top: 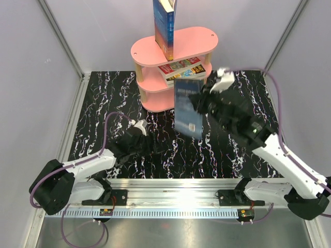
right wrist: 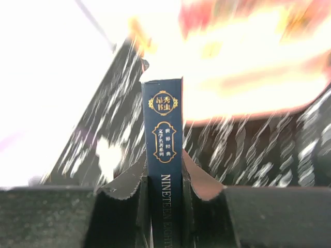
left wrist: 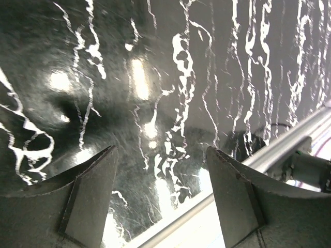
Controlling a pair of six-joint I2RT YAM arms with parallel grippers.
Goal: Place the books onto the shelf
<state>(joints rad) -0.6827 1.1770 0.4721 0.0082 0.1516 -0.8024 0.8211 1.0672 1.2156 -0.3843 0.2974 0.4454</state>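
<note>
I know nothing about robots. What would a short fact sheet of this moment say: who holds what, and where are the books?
Right gripper: shut on a dark blue book, in front of the shelf
Left gripper: open, empty, low over the black marbled table
Pink shelf, top board: one blue book standing on end
Shelf, middle board: at least two flat-lying books
Shelf, bottom board: contents hidden from view

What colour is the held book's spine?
Dark navy book, gold lettering on its spine; right wrist view shows it best.

The spine of the dark blue book (right wrist: 164, 170) reads "NINETEEN".
</note>
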